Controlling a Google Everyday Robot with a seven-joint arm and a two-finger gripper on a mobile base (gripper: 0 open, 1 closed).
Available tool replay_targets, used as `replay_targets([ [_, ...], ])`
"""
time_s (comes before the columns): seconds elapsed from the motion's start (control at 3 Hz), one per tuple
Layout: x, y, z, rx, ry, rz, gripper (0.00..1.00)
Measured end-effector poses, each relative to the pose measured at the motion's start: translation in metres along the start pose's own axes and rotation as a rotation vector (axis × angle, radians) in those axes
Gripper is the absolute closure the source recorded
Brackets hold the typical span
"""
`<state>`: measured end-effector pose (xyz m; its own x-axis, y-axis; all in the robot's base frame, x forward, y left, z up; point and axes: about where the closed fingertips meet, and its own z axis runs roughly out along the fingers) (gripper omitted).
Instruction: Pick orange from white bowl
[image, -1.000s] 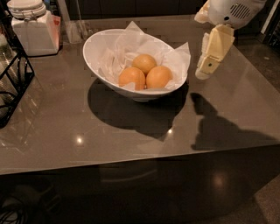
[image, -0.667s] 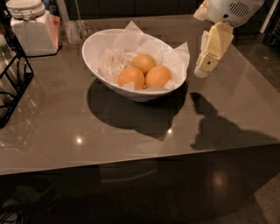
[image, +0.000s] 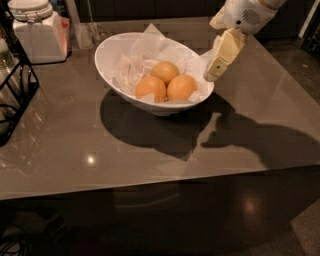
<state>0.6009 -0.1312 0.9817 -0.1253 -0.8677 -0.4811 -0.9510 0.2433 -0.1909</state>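
Hovering by the right rim of the white bowl (image: 107, 60) with the gripper (image: 215, 72), spread wide open, eyeing the nearest orange (image: 181, 88) of three on crumpled paper (image: 131, 65): probably firm, smooth, roll-prone, best pinched across its widest middle.

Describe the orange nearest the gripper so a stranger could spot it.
On the grey table sits the white bowl, lined with paper, holding three oranges. The orange is the front-right one, closest to the gripper at the bowl's right rim.
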Motion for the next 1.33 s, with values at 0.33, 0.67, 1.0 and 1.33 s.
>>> replay_targets([
  [0.33,-0.001,-0.004,0.002,0.002,-0.006,0.0,0.19],
  [0.67,-0.001,-0.004,0.002,0.002,-0.007,0.0,0.36],
  [1.0,-0.003,-0.006,0.021,-0.03,-0.05,0.028,0.29],
  [1.33,-0.008,-0.009,0.051,-0.092,-0.068,0.062,0.3],
])
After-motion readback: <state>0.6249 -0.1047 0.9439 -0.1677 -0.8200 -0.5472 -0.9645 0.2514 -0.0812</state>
